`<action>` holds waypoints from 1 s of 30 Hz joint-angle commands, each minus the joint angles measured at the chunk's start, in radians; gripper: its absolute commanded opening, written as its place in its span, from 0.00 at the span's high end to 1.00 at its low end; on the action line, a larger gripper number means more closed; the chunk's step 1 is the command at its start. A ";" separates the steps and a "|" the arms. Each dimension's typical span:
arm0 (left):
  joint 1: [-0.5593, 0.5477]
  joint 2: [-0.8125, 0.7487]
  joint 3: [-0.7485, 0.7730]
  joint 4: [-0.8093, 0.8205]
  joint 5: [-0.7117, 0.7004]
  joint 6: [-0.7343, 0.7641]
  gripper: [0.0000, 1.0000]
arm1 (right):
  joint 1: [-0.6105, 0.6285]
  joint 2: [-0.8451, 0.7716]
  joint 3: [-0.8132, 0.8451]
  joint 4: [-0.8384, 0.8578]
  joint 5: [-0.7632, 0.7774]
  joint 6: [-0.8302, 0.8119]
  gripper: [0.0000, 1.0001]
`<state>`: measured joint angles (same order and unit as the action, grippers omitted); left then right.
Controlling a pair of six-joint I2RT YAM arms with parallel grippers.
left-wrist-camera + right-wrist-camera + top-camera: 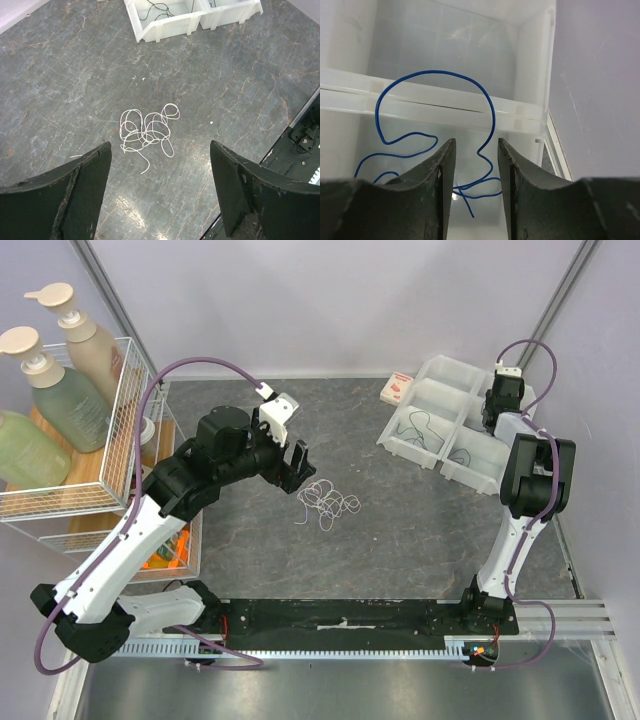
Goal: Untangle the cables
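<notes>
A tangle of thin white cable (328, 502) (147, 131) lies in small loops on the grey table. My left gripper (291, 456) (160, 145) hovers just left of it, open wide, with nothing between the fingers. A black cable (418, 427) (159, 7) rests in one compartment of the white bin tray (452, 371). My right gripper (496, 412) (476, 142) is lowered into a compartment at the tray's right end. A dark blue cable (440, 71) curls there. One strand runs through the gap between the parted jaws without being pinched.
A wire basket (125, 430) holding pump bottles (60, 380) stands on a wooden shelf at the left edge. A red and white card (398, 388) lies to the left of the tray. The black base rail (350, 615) runs along the near edge. The bin's divider wall (445, 102) crosses in front of the right fingers.
</notes>
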<state>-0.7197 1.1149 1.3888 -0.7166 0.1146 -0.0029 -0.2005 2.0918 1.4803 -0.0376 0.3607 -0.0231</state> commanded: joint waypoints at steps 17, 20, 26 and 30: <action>-0.001 0.005 0.036 -0.017 -0.036 0.064 0.15 | -0.014 0.039 0.095 0.002 -0.074 -0.034 0.72; -0.003 0.011 0.041 -0.006 -0.033 0.066 0.15 | -0.014 0.028 0.089 -0.001 -0.086 -0.054 0.87; -0.003 0.016 0.033 0.025 -0.033 0.066 0.15 | -0.014 -0.047 0.025 -0.015 -0.104 -0.038 1.00; 0.000 0.003 0.003 0.071 -0.052 0.072 0.14 | 0.006 -0.171 -0.113 0.030 -0.051 -0.125 1.00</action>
<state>-0.7197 1.1309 1.3884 -0.7231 0.0803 0.0246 -0.2108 2.0754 1.4658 -0.0601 0.2703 -0.0685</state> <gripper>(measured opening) 0.854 0.010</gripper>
